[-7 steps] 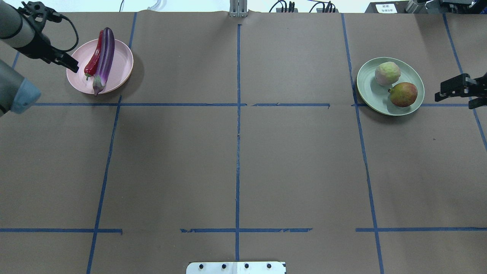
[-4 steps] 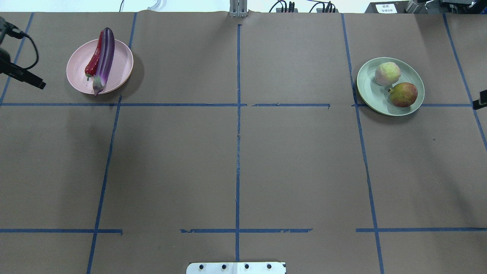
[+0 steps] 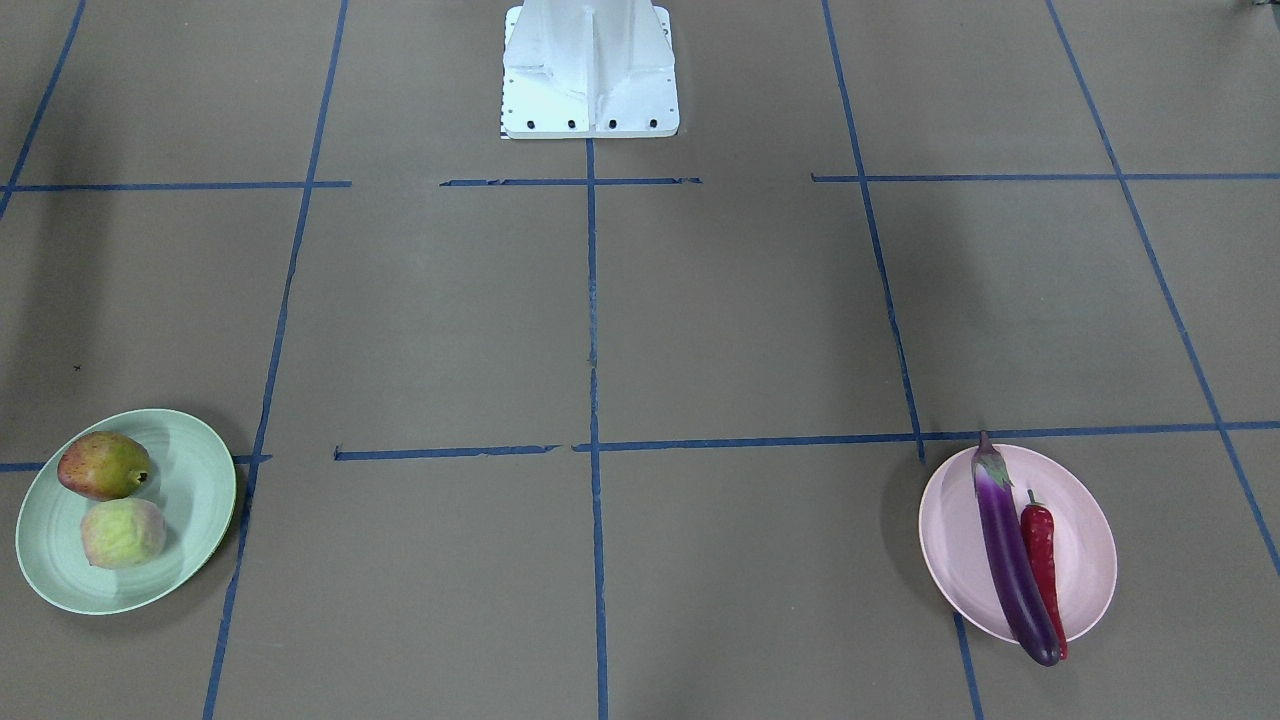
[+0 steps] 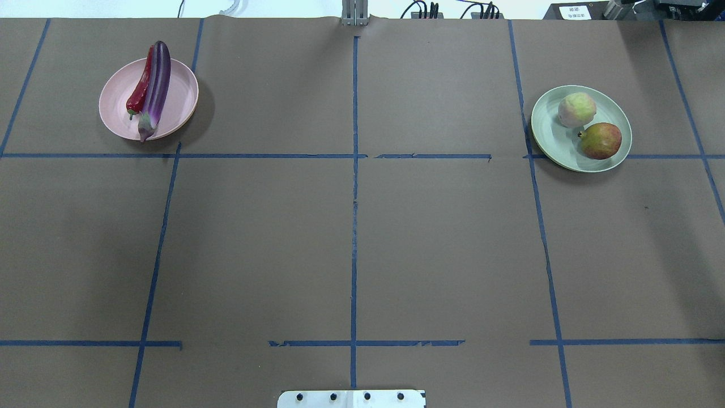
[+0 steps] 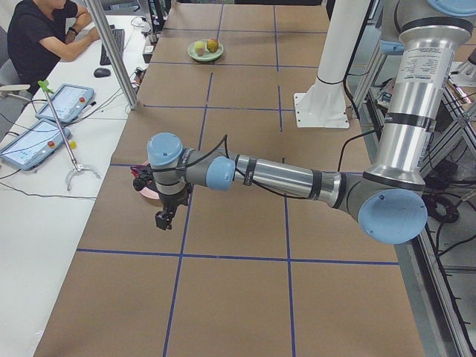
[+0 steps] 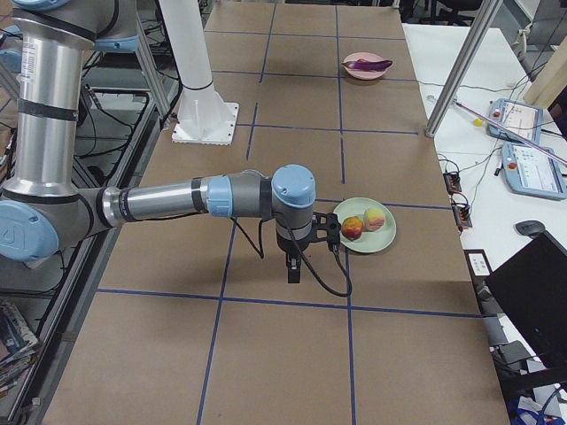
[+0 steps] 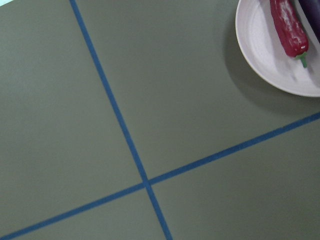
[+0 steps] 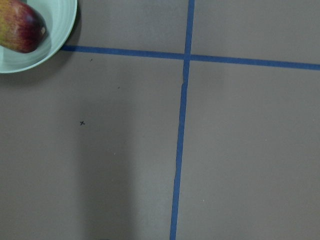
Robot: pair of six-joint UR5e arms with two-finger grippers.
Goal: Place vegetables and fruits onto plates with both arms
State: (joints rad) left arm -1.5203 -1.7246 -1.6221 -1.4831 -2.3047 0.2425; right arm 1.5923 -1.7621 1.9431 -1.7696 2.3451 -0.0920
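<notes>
The purple eggplant and the red chili pepper lie side by side on the pink plate at the far left. The mango-like fruit and the paler green fruit sit on the green plate at the far right. Neither gripper shows in the overhead or front views. The left gripper hangs beside the pink plate in the exterior left view. The right gripper hangs beside the green plate in the exterior right view. The left one is open; I cannot tell whether the right one is open or shut.
The white robot base stands at the table's near middle edge. Blue tape lines divide the brown table cover. An operator sits at a side desk with tablets.
Both arms have drawn outward and left the overhead view: the left arm off the left edge, the right gripper off the right edge. The plates and food have not moved.
</notes>
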